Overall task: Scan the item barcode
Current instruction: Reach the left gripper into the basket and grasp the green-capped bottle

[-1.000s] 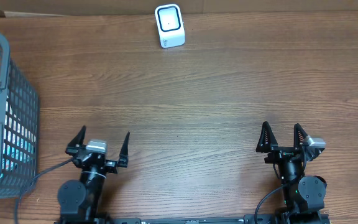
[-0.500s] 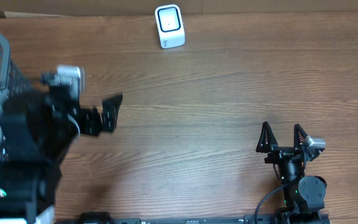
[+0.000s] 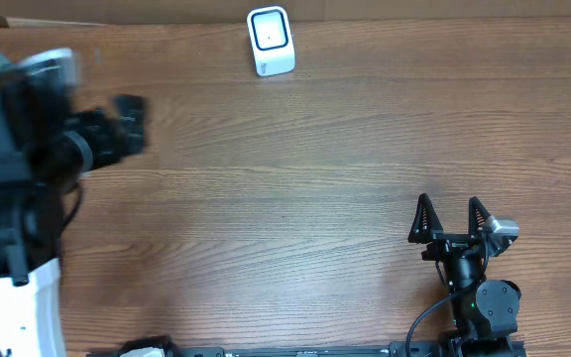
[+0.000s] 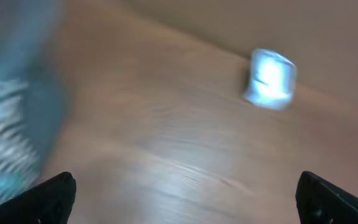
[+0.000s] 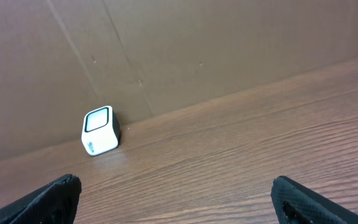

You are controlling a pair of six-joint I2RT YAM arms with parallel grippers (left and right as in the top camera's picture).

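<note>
Left: my left gripper, jaws spread wide, empty, over the table beside a blurred basket. Centre: the scanner stands at the far edge. Right: my right gripper, jaws likewise apart, empty, by the near edge.
</note>
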